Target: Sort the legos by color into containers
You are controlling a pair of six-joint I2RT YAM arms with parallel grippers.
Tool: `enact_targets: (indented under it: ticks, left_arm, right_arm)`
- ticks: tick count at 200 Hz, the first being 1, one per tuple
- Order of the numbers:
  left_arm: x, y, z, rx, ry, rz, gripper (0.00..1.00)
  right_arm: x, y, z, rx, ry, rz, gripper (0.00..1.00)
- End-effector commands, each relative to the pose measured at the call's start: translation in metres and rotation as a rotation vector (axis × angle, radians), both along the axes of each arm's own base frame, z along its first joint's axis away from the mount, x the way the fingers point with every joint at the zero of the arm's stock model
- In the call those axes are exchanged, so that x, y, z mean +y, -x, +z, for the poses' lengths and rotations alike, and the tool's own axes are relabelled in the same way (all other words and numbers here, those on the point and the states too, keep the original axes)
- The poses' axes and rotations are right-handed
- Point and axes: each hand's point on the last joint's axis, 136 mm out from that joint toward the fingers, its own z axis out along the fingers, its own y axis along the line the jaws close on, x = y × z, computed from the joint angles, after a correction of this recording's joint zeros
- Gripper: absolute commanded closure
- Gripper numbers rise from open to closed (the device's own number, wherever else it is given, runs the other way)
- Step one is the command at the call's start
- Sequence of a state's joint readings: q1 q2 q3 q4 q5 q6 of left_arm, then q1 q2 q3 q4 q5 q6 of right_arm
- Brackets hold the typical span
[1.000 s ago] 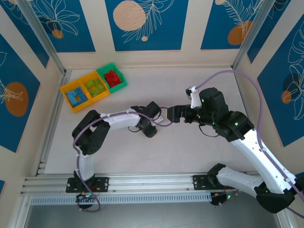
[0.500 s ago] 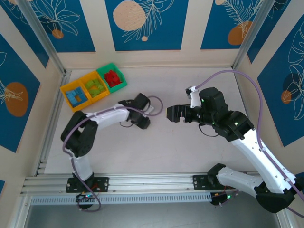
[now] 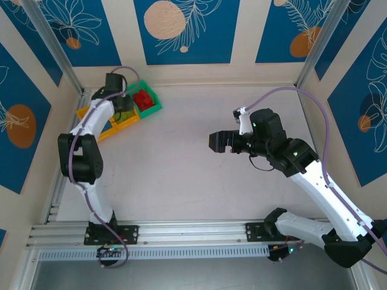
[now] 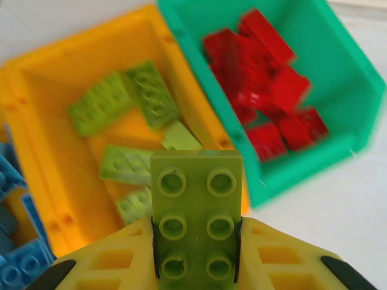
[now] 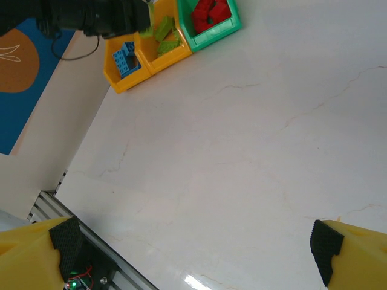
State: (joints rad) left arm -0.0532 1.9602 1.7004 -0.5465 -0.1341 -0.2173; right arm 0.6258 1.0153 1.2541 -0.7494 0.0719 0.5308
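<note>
1. Three joined bins [image 3: 156,110] sit in the far left corner of the bench [image 3: 199,181] in the overhead view, close against the frame rail. The left pincer [image 3: 125,107] hangs over the middle one. The right pincer [image 3: 217,142] is well apart from it, spread wide above the bench, and the open room lies to the right of the bins.
2. One lime brick [image 4: 196,205] is clenched by its long sides in the left pincer, studs facing the left wrist camera. It is above the yellow bin [image 4: 78,42] of lime bricks [image 4: 106,109], near the wall shared with the green bin [image 4: 357,96] of red bricks [image 4: 266,84]. It looks light, rigid and smooth, so a side grip suits it. A drop should not harm it, though it might bounce over that wall.
3. Nothing is held by the right pincer in its own wrist view. Its fingers stand apart over a wide stretch of bench, with the bins far off.
</note>
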Motion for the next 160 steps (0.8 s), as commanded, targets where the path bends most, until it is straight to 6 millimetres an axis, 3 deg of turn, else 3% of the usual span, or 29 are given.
enact_targets:
  ticks: [1,31,66,94,126,141,160]
  left_arm:
    - [0.030,-0.016,-0.010,0.045,0.009,0.083,0.71]
    - [0.041,-0.028,-0.008,0.054,-0.002,0.083,0.57]
    - [0.029,-0.010,0.005,0.021,0.071,0.066,0.43]
    - [0.007,0.024,0.034,-0.062,0.176,0.026,0.42]
    - [-0.038,0.080,0.065,-0.188,0.239,-0.096,0.38]
    - [-0.056,0.106,0.065,-0.208,0.244,-0.153,0.32]
    - [-0.069,0.132,0.050,-0.210,0.200,-0.207,0.14]
  right_arm:
    - [0.001,0.000,0.002,0.003,-0.013,0.002,0.00]
    - [-0.009,-0.006,-0.005,0.030,0.022,-0.069,0.00]
    - [-0.012,-0.011,-0.007,0.041,0.051,-0.093,0.00]
    - [-0.020,-0.021,-0.015,0.037,0.092,-0.141,0.00]
    - [-0.047,-0.049,-0.036,0.010,0.147,-0.261,0.00]
    - [-0.073,-0.068,-0.050,-0.006,0.165,-0.362,0.01]
    - [-0.118,-0.089,-0.080,0.006,0.184,-0.526,0.01]
